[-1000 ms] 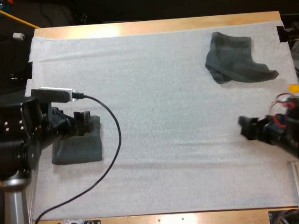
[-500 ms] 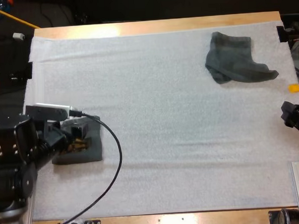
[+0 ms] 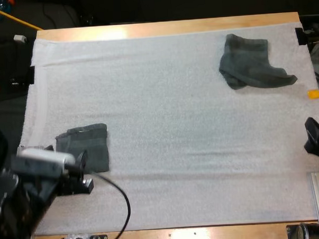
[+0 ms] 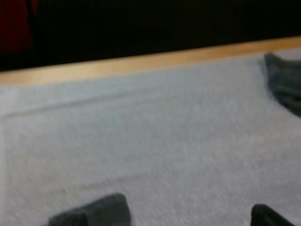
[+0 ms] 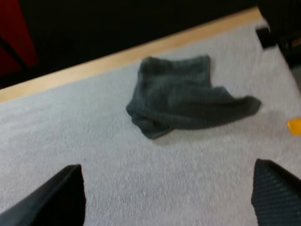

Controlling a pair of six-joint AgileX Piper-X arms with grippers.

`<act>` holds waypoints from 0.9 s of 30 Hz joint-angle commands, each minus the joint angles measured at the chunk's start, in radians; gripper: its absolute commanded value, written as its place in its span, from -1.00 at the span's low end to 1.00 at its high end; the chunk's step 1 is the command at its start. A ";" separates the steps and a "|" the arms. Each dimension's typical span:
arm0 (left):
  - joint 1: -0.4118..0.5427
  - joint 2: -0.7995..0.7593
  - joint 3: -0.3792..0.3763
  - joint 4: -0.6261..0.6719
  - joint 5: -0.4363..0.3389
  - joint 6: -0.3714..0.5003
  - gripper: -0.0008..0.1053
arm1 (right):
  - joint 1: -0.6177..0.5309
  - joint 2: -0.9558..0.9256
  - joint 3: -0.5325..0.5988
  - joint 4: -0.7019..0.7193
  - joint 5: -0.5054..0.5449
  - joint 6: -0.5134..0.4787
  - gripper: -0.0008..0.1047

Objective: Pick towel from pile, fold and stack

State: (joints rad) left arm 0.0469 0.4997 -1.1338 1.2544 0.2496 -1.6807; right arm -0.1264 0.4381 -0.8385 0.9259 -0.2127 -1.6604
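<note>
Setting: wooden counter (image 3: 161,28) covered by a white mat (image 3: 177,150), seen from above and from both wrists.
Folded towel (image 3: 85,146): dark grey-green, lying flat on the mat at the near left, folded into a compact rectangle.
Crumpled towel (image 3: 250,68): same dark grey-green, a loose rumpled heap at the far right of the mat, close to the far edge of the counter and well apart from the folded towel.
Left tool (image 3: 82,173): at the near left, by the folded towel's near edge; fingers (image 4: 270,216) spread apart in the left wrist view, released, grasping nothing.
Right tool (image 3: 316,139): at the right edge of the mat, nearer than the crumpled towel and well apart from it; fingers (image 5: 61,195) wide apart, released and empty, with the crumpled towel on the mat beyond them.
</note>
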 commanded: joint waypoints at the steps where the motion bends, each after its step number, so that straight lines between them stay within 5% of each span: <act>1: -0.006 -0.024 -0.001 0.001 -0.018 0.009 0.24 | 0.002 -0.024 -0.007 0.012 -0.010 -0.028 0.36; 5: -0.006 -0.125 -0.001 -0.017 -0.115 0.077 0.24 | 0.002 -0.123 -0.009 0.035 -0.010 -0.028 0.36; 15: -0.006 -0.303 0.019 0.056 -0.120 0.090 0.24 | 0.002 -0.321 -0.009 0.116 -0.010 -0.028 0.36; 27: -0.006 -0.580 0.228 0.193 -0.057 0.075 0.24 | 0.002 -0.495 -0.009 0.345 0.100 -0.092 0.36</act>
State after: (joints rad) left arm 0.0469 -0.0135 -0.9053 1.4490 0.1894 -1.6008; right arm -0.1264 -0.0105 -0.8399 1.2707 -0.1189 -1.7338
